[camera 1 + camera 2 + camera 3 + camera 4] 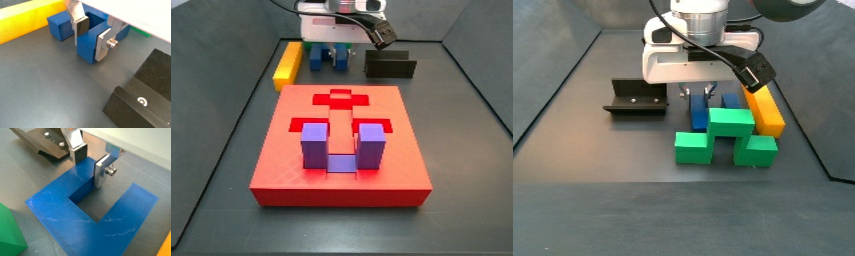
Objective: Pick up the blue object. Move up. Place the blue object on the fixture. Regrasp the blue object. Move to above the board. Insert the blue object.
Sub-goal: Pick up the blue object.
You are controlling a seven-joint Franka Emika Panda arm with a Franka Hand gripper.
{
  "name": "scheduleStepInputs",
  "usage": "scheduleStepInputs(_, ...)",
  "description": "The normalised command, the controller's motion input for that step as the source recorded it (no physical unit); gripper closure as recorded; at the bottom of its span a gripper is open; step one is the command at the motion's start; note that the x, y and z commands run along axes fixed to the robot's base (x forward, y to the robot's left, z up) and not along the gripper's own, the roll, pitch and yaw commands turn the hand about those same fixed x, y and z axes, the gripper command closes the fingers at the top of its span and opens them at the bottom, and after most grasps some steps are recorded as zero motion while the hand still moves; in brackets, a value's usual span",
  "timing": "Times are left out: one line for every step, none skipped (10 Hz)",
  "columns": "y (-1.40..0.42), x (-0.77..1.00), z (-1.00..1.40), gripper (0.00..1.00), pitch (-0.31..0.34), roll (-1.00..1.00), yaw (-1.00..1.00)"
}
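The blue object (pixel 87 50) (pixel 60 208) is a deep blue U-shaped block lying on the dark floor, close to the yellow bar. In both wrist views my gripper (pixel 91 44) (pixel 89 171) straddles one of its prongs. One dark pad sits in the U's gap and the other silver finger presses the prong's outer face, so it is shut on that prong. In a side view the blue object (pixel 700 108) rests on the floor under the hand. The fixture (pixel 143 100) (pixel 633 97) stands a short way beside it. The board (pixel 291 160) lies nearer the camera, apart from the gripper.
A long yellow bar (pixel 290 62) (pixel 763 108) lies along one side of the blue object. Green blocks (pixel 714 135) sit just in front of it. A purple U-shaped block (pixel 331 145) stands in the board's front cut-out. Dark walls enclose the floor.
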Motion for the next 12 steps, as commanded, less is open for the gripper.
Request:
scheduleStepInputs(0.00, 0.00, 0.00, 1.00, 0.000, 0.00, 0.00)
scheduleStepInputs(0.00, 0.00, 0.00, 1.00, 0.000, 0.00, 0.00)
scheduleStepInputs(0.00, 0.00, 0.00, 1.00, 0.000, 0.00, 0.00)
scheduleStepInputs(0.00, 0.00, 0.00, 1.00, 0.000, 0.00, 0.00)
scheduleStepInputs(0.00, 0.00, 0.00, 1.00, 0.000, 0.00, 0.00)
scheduleStepInputs(0.00, 0.00, 0.00, 1.00, 0.000, 0.00, 0.00)
scheduleStepInputs(0.00, 0.00, 0.00, 1.00, 0.000, 0.00, 0.00)
scheduleStepInputs(0.00, 0.00, 0.00, 1.00, 0.000, 0.00, 0.00)
scheduleStepInputs(0.00, 0.00, 0.00, 1.00, 0.000, 0.00, 0.00)
scheduleStepInputs(0.00, 0.00, 0.00, 1.00, 0.000, 0.00, 0.00)
scheduleStepInputs(0.00, 0.00, 0.00, 1.00, 0.000, 0.00, 0.00)
scheduleStepInputs(0.00, 0.00, 0.00, 1.00, 0.000, 0.00, 0.00)
